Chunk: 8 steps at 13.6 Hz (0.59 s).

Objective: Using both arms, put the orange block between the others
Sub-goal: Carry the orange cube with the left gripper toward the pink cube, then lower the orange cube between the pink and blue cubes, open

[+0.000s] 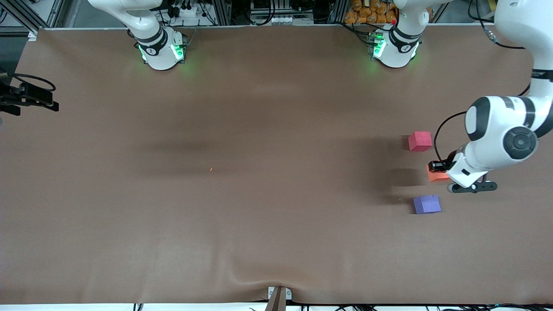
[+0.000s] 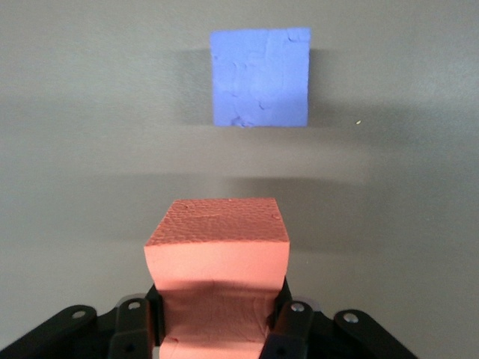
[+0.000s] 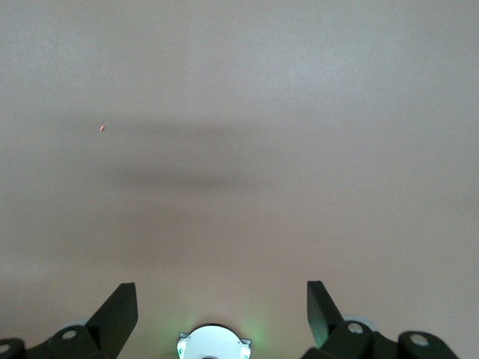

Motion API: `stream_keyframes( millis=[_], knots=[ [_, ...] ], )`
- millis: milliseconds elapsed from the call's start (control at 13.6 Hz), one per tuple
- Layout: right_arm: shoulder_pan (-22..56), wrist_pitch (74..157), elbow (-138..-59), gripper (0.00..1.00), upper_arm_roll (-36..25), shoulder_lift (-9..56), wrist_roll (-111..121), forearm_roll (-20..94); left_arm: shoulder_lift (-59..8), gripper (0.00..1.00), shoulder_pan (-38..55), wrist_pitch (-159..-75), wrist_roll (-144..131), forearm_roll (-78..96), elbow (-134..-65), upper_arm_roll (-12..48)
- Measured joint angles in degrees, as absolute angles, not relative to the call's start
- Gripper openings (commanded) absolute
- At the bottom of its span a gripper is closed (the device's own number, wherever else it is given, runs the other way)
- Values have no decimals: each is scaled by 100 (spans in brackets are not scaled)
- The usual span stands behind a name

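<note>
The left pincer point(image 2: 217, 318) is clenched on the orange block point(image 2: 217, 258), over the gap between the red block point(image 1: 420, 141) and purple block point(image 1: 427, 204). It looks light and firm, undented at the gripped sides. The right pincer point(image 3: 222, 314), waiting over bare tabletop point(image 1: 259, 172), is released.

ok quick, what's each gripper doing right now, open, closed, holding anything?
Left gripper: closed on the orange block, between the pink block and the purple block.
Right gripper: open, empty, waiting over bare table.
</note>
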<state>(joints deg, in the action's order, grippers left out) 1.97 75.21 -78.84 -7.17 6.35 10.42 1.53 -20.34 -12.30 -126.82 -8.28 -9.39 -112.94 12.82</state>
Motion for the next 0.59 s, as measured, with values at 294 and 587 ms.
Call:
stream_keyframes(
  millis=[294, 587],
  knots=[
    [197, 7518, -7885, 100, -716, 635, 1042, 153, -2172, 0, -1255, -13478, -468, -939, -11774, 1279],
    [197, 7518, -7885, 100, -714, 635, 1043, 153, -2345, 0, -1331, -13822, -249, -939, -11932, 1278]
  ],
)
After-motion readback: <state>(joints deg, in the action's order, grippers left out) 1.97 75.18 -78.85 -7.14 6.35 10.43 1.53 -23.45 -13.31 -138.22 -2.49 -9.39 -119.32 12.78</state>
